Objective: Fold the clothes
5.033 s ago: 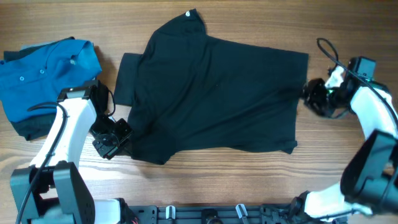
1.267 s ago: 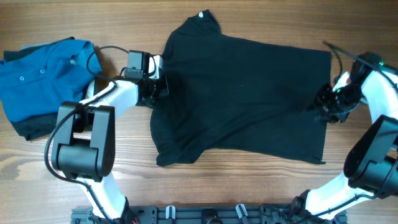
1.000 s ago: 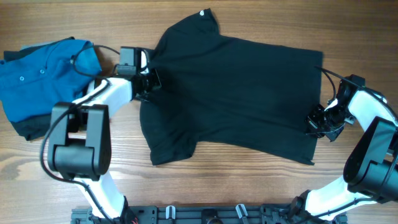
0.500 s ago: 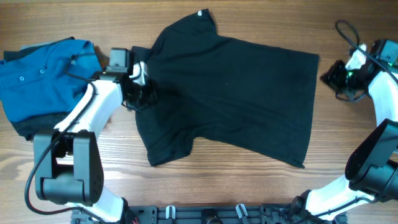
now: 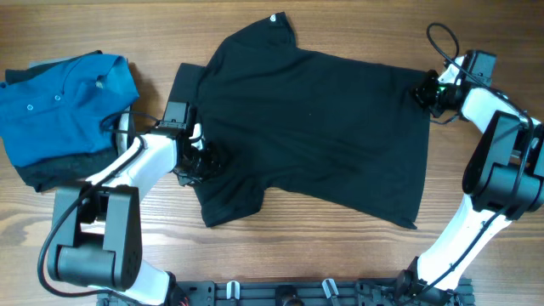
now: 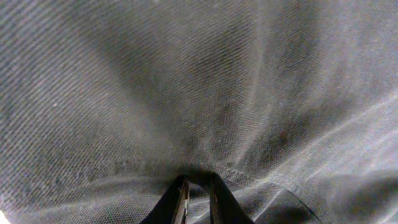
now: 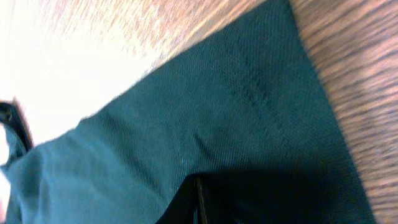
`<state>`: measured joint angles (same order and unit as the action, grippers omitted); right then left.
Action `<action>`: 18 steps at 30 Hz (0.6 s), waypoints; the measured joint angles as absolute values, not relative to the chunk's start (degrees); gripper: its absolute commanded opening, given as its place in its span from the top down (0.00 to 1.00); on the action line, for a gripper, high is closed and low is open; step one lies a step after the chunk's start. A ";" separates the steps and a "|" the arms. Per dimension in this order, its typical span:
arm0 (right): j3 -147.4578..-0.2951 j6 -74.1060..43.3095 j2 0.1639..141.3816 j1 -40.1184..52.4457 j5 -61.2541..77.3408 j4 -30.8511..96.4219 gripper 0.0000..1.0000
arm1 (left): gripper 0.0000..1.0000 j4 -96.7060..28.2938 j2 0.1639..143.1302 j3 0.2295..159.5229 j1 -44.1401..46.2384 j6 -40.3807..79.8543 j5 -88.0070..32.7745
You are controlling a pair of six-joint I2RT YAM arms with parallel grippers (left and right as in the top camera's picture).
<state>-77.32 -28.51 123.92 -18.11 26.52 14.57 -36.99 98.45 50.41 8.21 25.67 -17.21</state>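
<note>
At opposite shirt (image 5: 314, 127) edges, left pincer (image 5: 197, 161) and right pincer (image 5: 425, 89), both low.

Shirt (image 5: 314, 127) black, fine diagonal weave; logo (image 5: 273, 18) white. Polo (image 5: 59, 102) blue. Table (image 5: 340, 255) brown wood grain.

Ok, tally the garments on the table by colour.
black shirt: 1
blue polo: 1
dark grey folded garment: 1
Total: 3
</note>
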 measured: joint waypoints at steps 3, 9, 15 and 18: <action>-79.31 -31.33 124.77 -18.44 21.93 12.80 0.96 | 0.60 -37.28 98.10 50.54 8.29 27.49 -18.41; -87.50 -28.62 127.79 -24.38 22.72 15.51 0.83 | 0.54 -37.47 99.77 54.98 8.21 24.01 -23.77; -95.13 -21.41 122.15 -25.47 28.91 34.00 0.74 | 0.74 -36.69 99.74 67.55 8.21 18.04 -26.46; -96.36 -19.29 114.26 -24.95 30.65 50.59 0.78 | 0.88 -30.92 99.79 68.55 8.21 14.85 -22.41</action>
